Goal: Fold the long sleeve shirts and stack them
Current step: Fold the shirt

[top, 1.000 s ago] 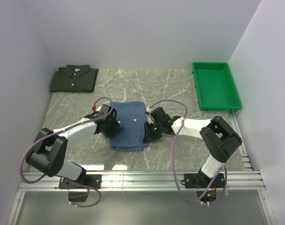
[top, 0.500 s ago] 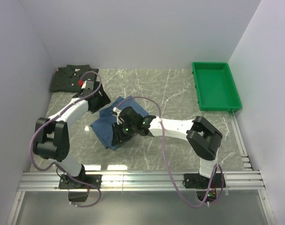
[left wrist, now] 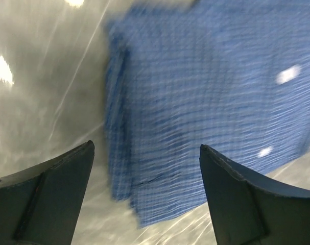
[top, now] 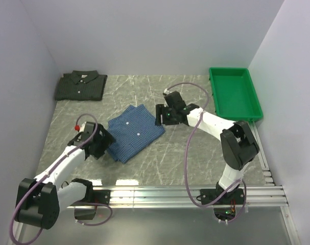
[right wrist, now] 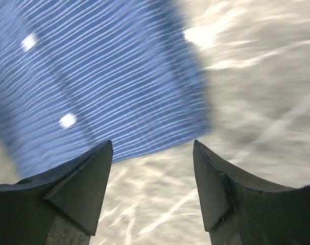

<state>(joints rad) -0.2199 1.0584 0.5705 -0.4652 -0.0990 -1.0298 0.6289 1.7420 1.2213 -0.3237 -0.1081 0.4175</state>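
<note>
The folded blue check shirt (top: 135,131) lies turned at an angle on the marble table. It shows blurred in the left wrist view (left wrist: 206,92) and the right wrist view (right wrist: 93,76). The folded dark green-grey check shirt (top: 80,85) lies at the far left corner. My left gripper (top: 104,143) is open and empty, just off the blue shirt's near-left edge (left wrist: 147,204). My right gripper (top: 161,117) is open and empty, just off the shirt's far-right corner, above bare table (right wrist: 153,194).
A green plastic tray (top: 235,94) stands at the far right, by the right wall. Walls close in the table on the left, back and right. A metal rail (top: 155,196) runs along the near edge.
Both grippers have let go of the blue shirt and pulled away. The left arm swung back from the far left toward me; the right arm moved right. The shirt now lies turned.
</note>
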